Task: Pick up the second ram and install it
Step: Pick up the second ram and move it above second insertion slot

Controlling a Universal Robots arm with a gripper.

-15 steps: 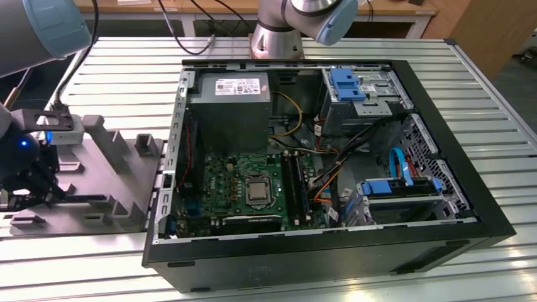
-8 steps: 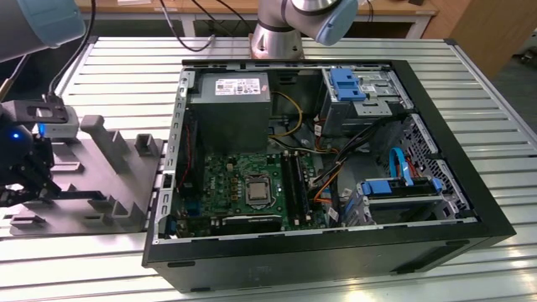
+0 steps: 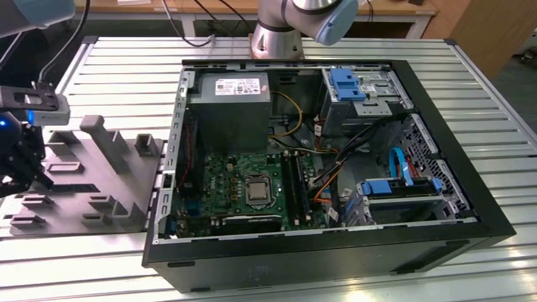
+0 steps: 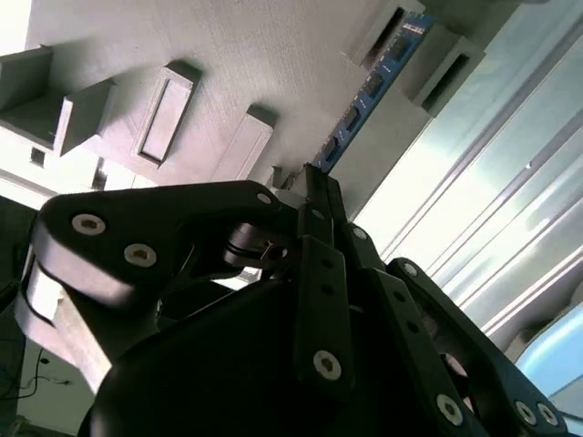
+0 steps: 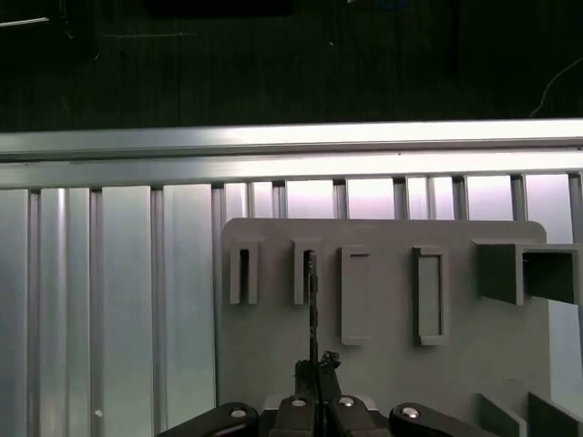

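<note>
In the first wrist view, the pincer is closed narrow on the second ram, which is held on edge above the grey tray. The tray rests on the slatted worktop. Farther off, in the exterior view, is the open computer case.

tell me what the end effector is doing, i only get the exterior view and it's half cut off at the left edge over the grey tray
observer: In the first wrist view the end effector is closed on the second ram, which shows edge-on as a thin dark line.
operator: is it in the tray or out of it
observer: In the second wrist view the ram's far end shows between slotted posts of the grey tray. It is raised, not seated.
</note>
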